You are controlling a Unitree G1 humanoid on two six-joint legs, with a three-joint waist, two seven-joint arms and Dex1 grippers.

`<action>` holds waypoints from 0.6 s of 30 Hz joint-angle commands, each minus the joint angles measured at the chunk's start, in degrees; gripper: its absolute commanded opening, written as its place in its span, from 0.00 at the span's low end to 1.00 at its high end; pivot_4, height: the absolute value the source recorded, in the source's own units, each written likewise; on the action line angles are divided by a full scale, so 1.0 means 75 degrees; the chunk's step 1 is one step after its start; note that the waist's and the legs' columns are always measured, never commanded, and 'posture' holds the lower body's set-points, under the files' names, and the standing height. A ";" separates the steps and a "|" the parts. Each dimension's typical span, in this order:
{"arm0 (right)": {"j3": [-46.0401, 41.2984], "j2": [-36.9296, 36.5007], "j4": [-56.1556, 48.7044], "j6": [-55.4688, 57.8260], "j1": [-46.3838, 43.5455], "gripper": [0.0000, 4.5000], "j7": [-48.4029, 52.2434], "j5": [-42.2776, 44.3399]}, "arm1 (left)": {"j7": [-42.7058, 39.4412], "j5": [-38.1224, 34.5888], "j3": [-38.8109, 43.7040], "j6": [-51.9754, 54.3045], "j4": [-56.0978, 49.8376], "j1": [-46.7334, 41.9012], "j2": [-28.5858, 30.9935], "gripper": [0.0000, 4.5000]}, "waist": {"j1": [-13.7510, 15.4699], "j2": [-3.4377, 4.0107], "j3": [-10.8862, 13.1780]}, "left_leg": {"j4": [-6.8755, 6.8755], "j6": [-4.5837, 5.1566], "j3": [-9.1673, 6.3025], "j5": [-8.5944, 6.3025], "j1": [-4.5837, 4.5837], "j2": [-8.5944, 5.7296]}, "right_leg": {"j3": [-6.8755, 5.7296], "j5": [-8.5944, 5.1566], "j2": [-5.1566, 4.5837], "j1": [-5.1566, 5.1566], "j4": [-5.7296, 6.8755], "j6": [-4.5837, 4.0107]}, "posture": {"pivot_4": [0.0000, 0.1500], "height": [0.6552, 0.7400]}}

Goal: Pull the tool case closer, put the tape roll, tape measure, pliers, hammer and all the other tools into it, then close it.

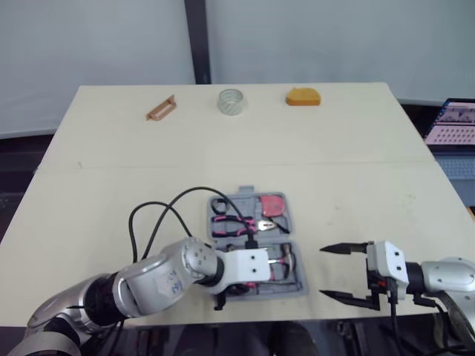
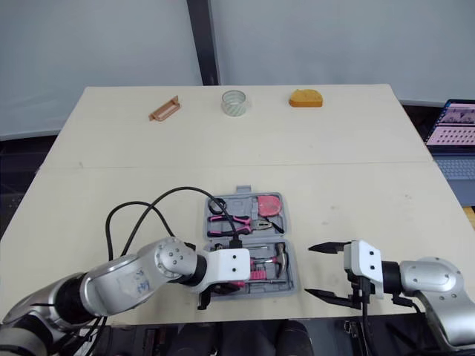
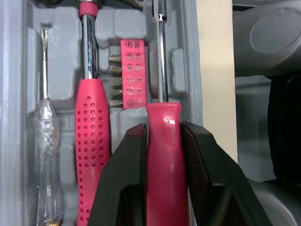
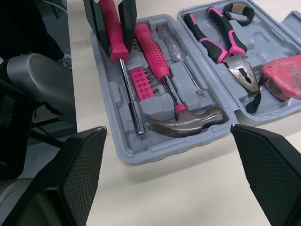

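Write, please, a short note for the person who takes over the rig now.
Left gripper: shut on the pink screwdriver, its handle held up above the tool case. Right gripper: open, empty, beside the case. Hammer and pliers are in the case. Left to do: tape roll, orange item and brown item lie at the far edge of the table; then close the case.

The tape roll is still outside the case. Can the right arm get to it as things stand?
Probably not. Nothing blocks the way and the right gripper is open, but the tape roll sits near the far edge of the table, while the gripper hangs at the near edge.
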 commanded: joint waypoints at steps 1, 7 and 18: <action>-0.0248 -0.0090 -0.0235 0.0009 0.0059 1.00 -0.0031 0.0124 | 0.0060 -0.0010 0.0017 -0.0044 0.0046 -0.0174 -0.0138 0.14 | -0.0002 0.0000 0.0000 | 0.0002 0.0000 0.0000 0.0000 0.0000 0.0000 | 0.0000 0.0000 0.0000 0.0000 0.0001 0.0000 | 1.00 1.00; -0.0372 -0.0115 -0.0378 0.0101 0.0199 1.00 -0.0118 0.0136 | 0.0096 -0.0055 -0.0075 -0.0083 0.0152 -0.0280 -0.0391 0.14 | -0.0002 0.0000 0.0000 | 0.0005 0.0001 -0.0002 -0.0001 -0.0001 0.0000 | 0.0000 0.0000 0.0000 0.0000 0.0003 0.0000 | 1.00 1.00; -0.0487 -0.0094 -0.0502 0.0215 0.0323 1.00 -0.0185 0.0112 | 0.0115 -0.0128 -0.0266 -0.0038 0.0151 -0.0348 -0.0478 0.14 | -0.0006 0.0000 0.0000 | 0.0009 0.0002 -0.0002 -0.0001 -0.0001 0.0000 | 0.0000 0.0000 0.0000 0.0001 0.0004 0.0000 | 1.00 1.00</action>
